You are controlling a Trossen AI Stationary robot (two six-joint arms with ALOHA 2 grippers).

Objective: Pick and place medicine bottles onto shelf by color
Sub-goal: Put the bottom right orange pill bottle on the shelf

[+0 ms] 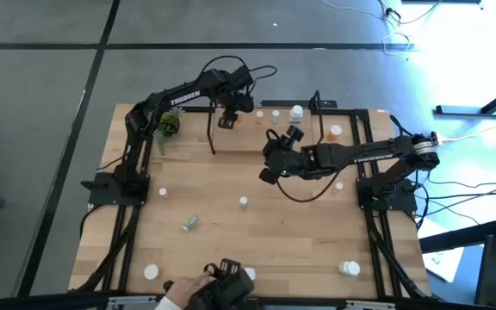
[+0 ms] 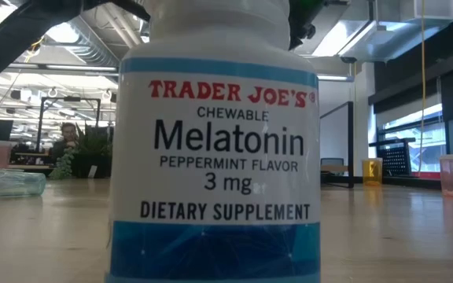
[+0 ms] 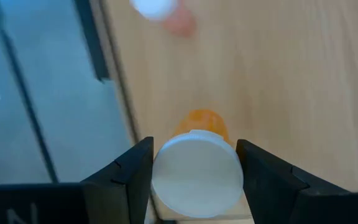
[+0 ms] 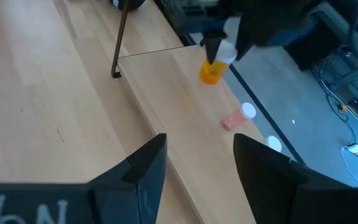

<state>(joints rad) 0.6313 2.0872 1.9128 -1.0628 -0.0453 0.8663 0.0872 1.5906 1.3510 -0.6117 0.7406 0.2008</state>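
The left pincer (image 3: 194, 180) is clamping an orange medicine bottle (image 3: 197, 158) by its white cap, hanging it over the shelf (image 4: 185, 106) near the board's far edge. Placing is underway; next it needs lowering upright, clear of the pink bottle (image 4: 234, 118) standing nearby. The right pincer (image 4: 194, 168) is waiting empty, jaws apart, over the counter (image 1: 231, 232).

Table (image 1: 257, 232) from above — shelf (image 1: 265, 129) at twelve o'clock, potted plant (image 1: 169, 124) at ten, loose bottles (image 1: 243, 202) from centre to six; left gripper (image 1: 226, 121) over the shelf, right gripper (image 1: 269, 159) just before it.
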